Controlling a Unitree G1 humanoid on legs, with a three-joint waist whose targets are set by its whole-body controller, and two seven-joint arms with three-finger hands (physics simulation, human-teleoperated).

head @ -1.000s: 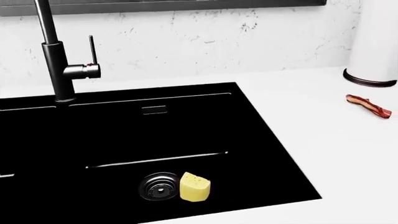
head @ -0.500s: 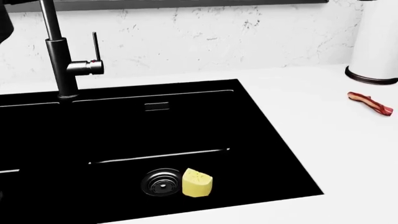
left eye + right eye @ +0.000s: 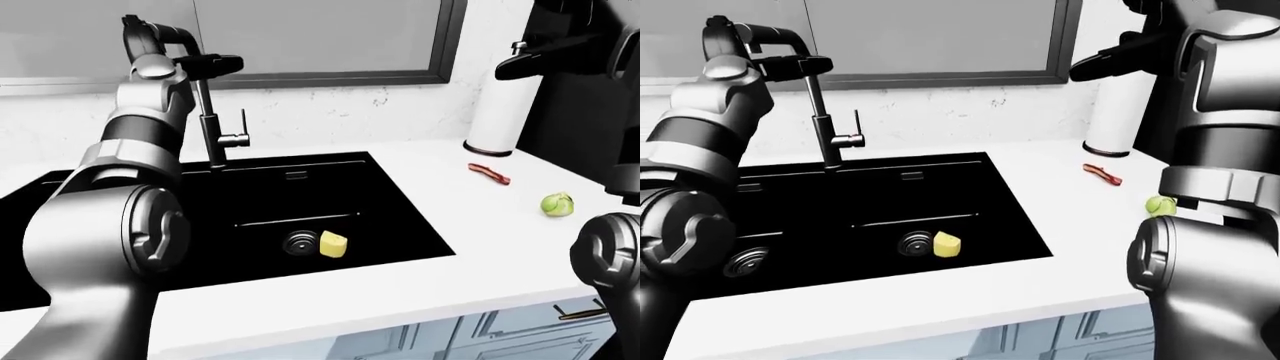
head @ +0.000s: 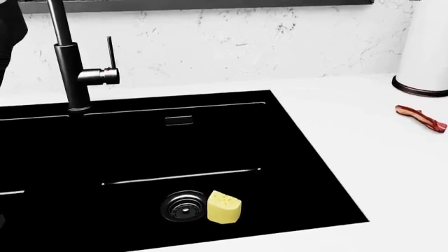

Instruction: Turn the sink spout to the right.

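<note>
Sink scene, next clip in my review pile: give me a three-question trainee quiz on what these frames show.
1. True or false: the cheese wedge lies on the counter.
2. Which hand is up at the spout? A) left hand B) right hand
3. Fill in: the bacon strip lies near the white ____.

Key: 1 false, it lies in the sink beside the drain. 2 A. 3 paper towel roll.

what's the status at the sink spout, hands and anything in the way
Left hand up at the spout, grip unclear. Right hand raised, off by the paper towel roll. Nothing blocking the swing right.
</note>
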